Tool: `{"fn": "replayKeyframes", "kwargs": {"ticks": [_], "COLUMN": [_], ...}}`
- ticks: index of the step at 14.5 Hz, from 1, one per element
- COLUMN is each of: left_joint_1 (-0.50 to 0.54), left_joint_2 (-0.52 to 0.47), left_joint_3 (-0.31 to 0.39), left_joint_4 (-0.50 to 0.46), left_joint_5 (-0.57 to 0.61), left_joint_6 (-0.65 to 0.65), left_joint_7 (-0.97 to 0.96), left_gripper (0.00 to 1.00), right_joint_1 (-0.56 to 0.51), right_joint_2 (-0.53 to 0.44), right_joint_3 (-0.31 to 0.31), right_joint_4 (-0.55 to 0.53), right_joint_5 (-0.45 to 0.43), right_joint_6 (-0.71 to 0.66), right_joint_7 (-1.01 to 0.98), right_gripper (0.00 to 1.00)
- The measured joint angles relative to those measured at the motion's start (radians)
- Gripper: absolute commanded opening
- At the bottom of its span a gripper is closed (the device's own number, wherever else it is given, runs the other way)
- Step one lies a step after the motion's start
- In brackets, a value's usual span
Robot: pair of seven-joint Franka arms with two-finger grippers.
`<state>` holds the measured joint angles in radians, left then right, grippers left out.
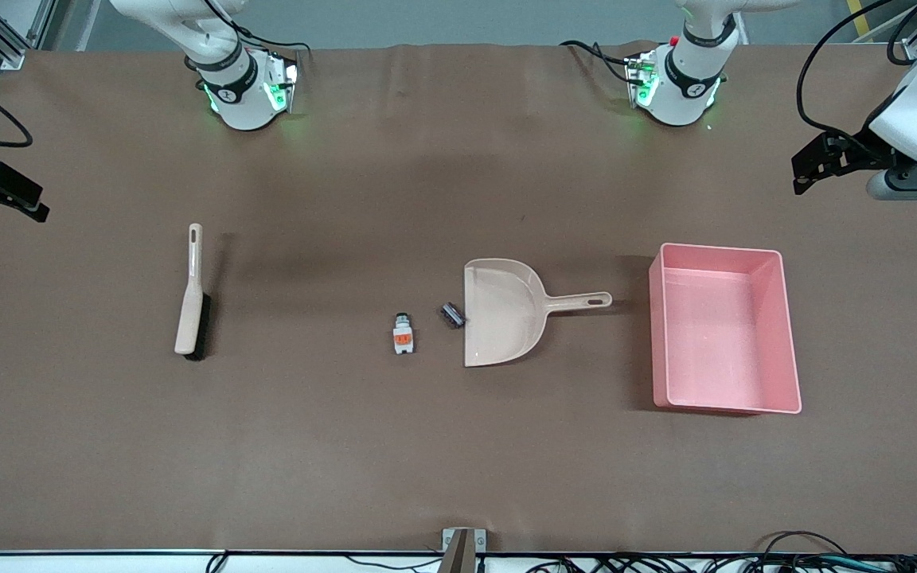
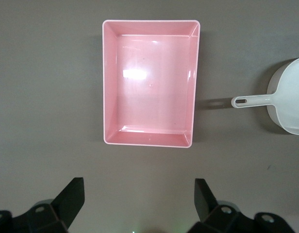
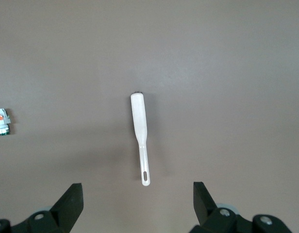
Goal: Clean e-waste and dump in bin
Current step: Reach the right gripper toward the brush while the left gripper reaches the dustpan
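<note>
The e-waste is two small parts on the brown table: a white-grey stubby cylinder with an orange label (image 1: 403, 334), and a dark ribbed block (image 1: 452, 314) right at the dustpan's mouth. The pink bin (image 1: 715, 334) stands empty toward the left arm's end. My left gripper (image 2: 140, 194) hangs open and empty high over bare table beside the bin (image 2: 149, 82). My right gripper (image 3: 139, 196) hangs open and empty over bare table by the brush's handle end; the cylinder (image 3: 2, 121) shows at that view's edge.
A beige dustpan (image 1: 502, 312) lies between the e-waste and the bin, handle toward the bin. A beige brush with black bristles (image 1: 190, 306) lies toward the right arm's end. Cables run along the table's near edge.
</note>
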<state>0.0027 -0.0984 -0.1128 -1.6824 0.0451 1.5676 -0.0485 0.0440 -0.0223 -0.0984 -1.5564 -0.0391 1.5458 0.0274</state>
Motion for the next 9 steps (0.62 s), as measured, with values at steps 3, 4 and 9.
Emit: {"fn": "replayKeyframes", "kwargs": {"ticks": [3,4,9], "left_joint_1": [0.000,-0.001,-0.007], "left_joint_2": [0.004,0.006,0.095], "left_joint_3": [0.000,0.000,-0.037], "left_joint_4": [0.001,0.002,0.061], "left_joint_5": [0.000,0.000,-0.002], "left_joint_6": [0.000,0.000,0.022], "left_joint_7": [0.001,0.002,0.073], "left_gripper": [1.00,1.00,1.00], "right_joint_1": [0.000,0.000,0.034], "right_joint_2": [0.000,0.000,0.130], "right_joint_3": [0.000,0.000,0.015], "right_joint_4": [0.000,0.000,-0.025], "right_joint_5": [0.000,0.002,0.012], "right_joint_6": [-0.007,-0.007,-0.099], "right_joint_7": [0.000,0.000,-0.002], "right_gripper": [1.00,1.00,1.00]}}
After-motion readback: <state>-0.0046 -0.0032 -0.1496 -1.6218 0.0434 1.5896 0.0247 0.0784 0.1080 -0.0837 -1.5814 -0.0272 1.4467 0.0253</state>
